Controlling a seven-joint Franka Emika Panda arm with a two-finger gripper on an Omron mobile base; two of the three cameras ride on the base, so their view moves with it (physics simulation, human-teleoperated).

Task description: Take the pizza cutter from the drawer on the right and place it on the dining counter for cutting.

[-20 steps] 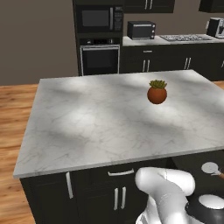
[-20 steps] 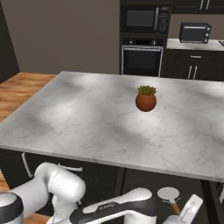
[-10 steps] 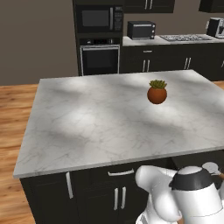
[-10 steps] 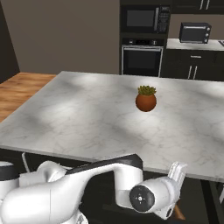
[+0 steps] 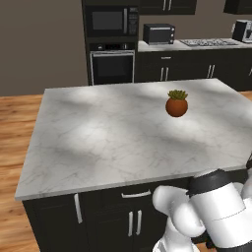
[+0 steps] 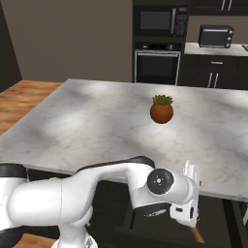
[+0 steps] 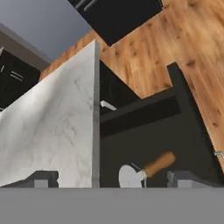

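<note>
Left base view: arm folded low at the near right, below the marble counter (image 5: 123, 142) edge.

Right base view: gripper (image 6: 190, 209) above the open drawer at the counter front.

Hand view: jaws spread wide, nothing held; pizza cutter (image 7: 145, 170) lying in the open drawer (image 7: 183, 118), between the fingertips (image 7: 43, 178).

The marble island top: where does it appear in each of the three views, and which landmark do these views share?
Left base view: the marble island top spans the middle, with the potted plant on it, right of centre.
Right base view: it spans the middle, above the arm.
Hand view: it lies tilted at the left, beside the open drawer.
Shared landmark: the wooden floor.
</note>
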